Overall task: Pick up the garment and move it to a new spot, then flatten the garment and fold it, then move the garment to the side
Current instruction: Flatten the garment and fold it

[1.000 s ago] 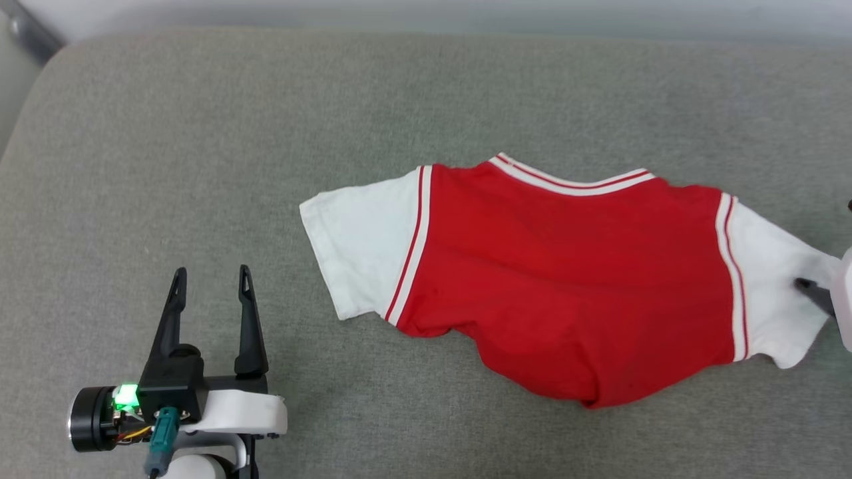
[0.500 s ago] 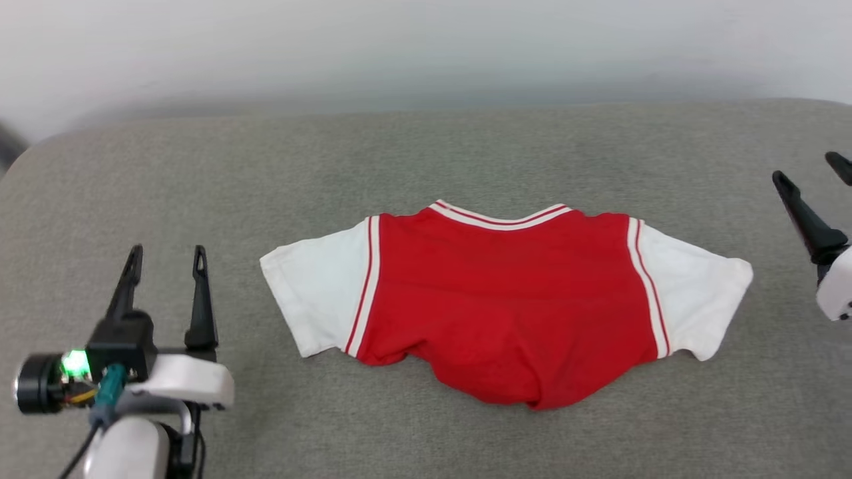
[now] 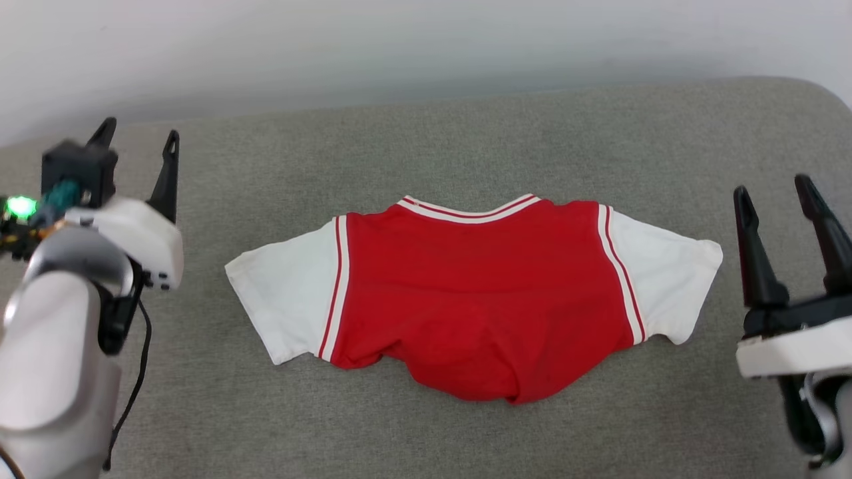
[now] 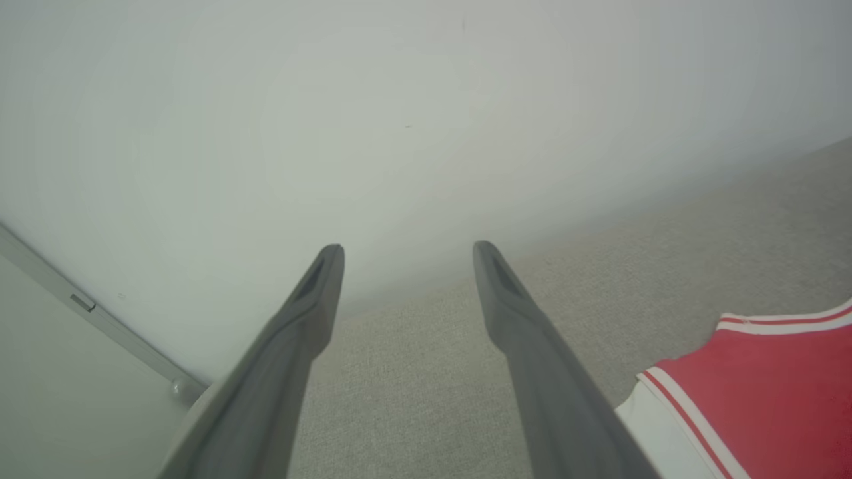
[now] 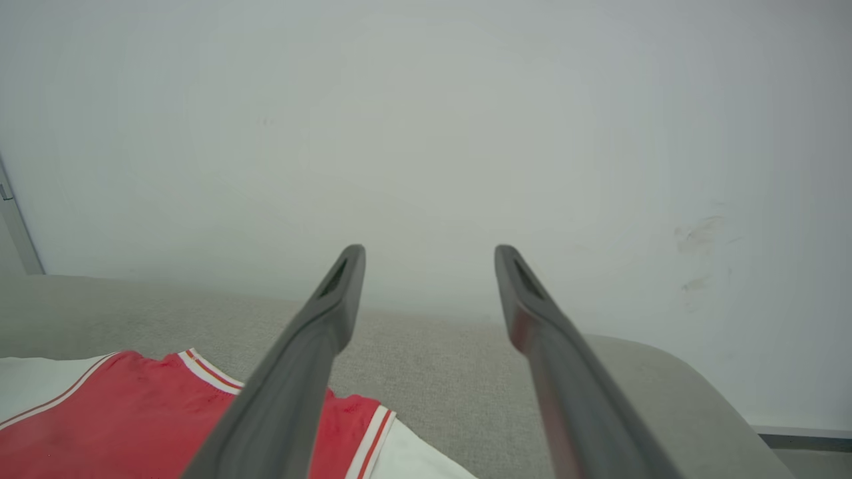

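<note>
1. My right gripper [image 3: 772, 186] is open, fingers spread and nothing between them. It hangs off the right end of the garment [image 3: 479, 299], near the white right sleeve [image 3: 665, 279] but clear of it.
2. A second ago one of its fingers was on that sleeve at the right edge of the head view. Now it's off, and half a second ago it was already clear.
3. My left gripper [image 3: 140, 130] is open too and holds nothing. It's over the left part of the grey upholstered surface [image 3: 426, 146], near the far edge and well apart from the left sleeve [image 3: 286, 306].
4. It sits higher in the head view than a second ago. The camera has tilted up too, with more of the wall [image 3: 399, 46] now in shot, but the arm itself has risen.
5. The garment lies around the middle of the surface, collar trim [image 3: 469, 209] toward the far edge, sleeves out left and right, plain red side up. The near edge is rounded and bunched.
6. The right sleeve lay on the surface a second ago; now it lies much the same.
7. Left wrist view: left gripper [image 4: 407, 247] spread wide, garment [image 4: 765, 379] at lower right.
8. Right wrist view: right gripper [image 5: 429, 249] spread wide, garment [image 5: 100, 412] at lower left, partly behind one finger.
</note>
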Available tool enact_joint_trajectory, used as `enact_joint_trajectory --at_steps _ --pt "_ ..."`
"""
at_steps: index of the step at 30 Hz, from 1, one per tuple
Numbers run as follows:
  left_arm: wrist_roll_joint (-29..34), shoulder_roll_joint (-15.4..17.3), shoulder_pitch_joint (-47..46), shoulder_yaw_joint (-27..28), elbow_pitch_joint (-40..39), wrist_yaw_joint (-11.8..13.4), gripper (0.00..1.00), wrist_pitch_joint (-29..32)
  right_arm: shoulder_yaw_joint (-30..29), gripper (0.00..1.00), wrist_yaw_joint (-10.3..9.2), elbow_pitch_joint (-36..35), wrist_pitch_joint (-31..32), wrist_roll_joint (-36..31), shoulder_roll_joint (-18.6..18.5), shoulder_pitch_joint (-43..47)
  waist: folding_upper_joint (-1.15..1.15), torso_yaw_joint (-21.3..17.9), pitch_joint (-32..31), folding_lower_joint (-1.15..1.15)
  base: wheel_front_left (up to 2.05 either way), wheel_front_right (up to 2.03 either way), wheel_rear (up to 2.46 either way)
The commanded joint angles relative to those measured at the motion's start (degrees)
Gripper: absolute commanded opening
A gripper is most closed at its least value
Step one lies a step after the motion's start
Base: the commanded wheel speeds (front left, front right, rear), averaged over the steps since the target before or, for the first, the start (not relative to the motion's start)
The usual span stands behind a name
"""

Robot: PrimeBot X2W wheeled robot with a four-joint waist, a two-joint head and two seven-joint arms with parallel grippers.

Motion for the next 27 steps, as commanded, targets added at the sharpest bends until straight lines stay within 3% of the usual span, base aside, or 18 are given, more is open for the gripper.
enact_joint_trajectory --at_steps 1,6,10,11,16,17,22,27 --pt "-0.9 0.5 -1.8 -1.0 0.7 -0.8 1.00 2.8 -1.2 1.00 -0.04 -1.6 -0.1 -0.9 2.1 2.1 0.00 -0.3 0.7 0.00 0.00 0.00 0.00" --pt "-5.7 3.3 -8.5 -7.1 3.1 -2.0 1.00 15.7 -4.4 1.00 -0.03 -6.0 -0.1 -3.7 8.2 6.9 0.00 -1.1 2.9 0.00 0.00 0.00 0.00" --pt "-14.0 8.0 -12.2 -16.9 2.3 -2.0 1.00 28.2 -5.0 1.00 -0.04 -7.2 -0.1 -4.1 10.5 8.5 0.00 -2.2 5.0 0.00 0.00 0.00 0.00" --pt "-14.0 8.0 -12.2 -16.9 2.3 -2.0 1.00 28.2 -5.0 1.00 -0.04 -7.2 -0.1 -4.1 10.5 8.5 0.00 -2.2 5.0 0.00 0.00 0.00 0.00" --pt "-23.1 14.9 -16.5 -27.8 -1.0 -2.0 1.00 42.3 -4.3 1.00 -0.04 -7.5 -0.1 -4.2 11.1 7.7 0.00 -3.9 8.0 0.00 0.00 0.00 0.00" --pt "-28.2 18.8 -19.5 -33.1 -3.1 -2.0 1.00 50.3 -3.8 1.00 -0.03 -7.5 -0.1 -4.3 11.2 6.4 0.00 -4.8 9.8 0.00 0.00 0.00 0.00" --pt "-32.3 22.7 -23.0 -39.6 -4.4 -2.0 1.00 59.4 -2.9 1.00 -0.03 -7.3 -0.1 -4.3 11.4 4.6 0.00 -6.1 13.0 0.00 0.00 0.00 0.00" --pt "-34.3 24.0 -24.2 -42.6 -3.5 -2.0 1.00 61.7 -2.2 1.00 -0.04 -7.3 -0.1 -4.5 11.8 3.2 0.00 -7.3 15.5 0.00 0.00 0.00 0.00"
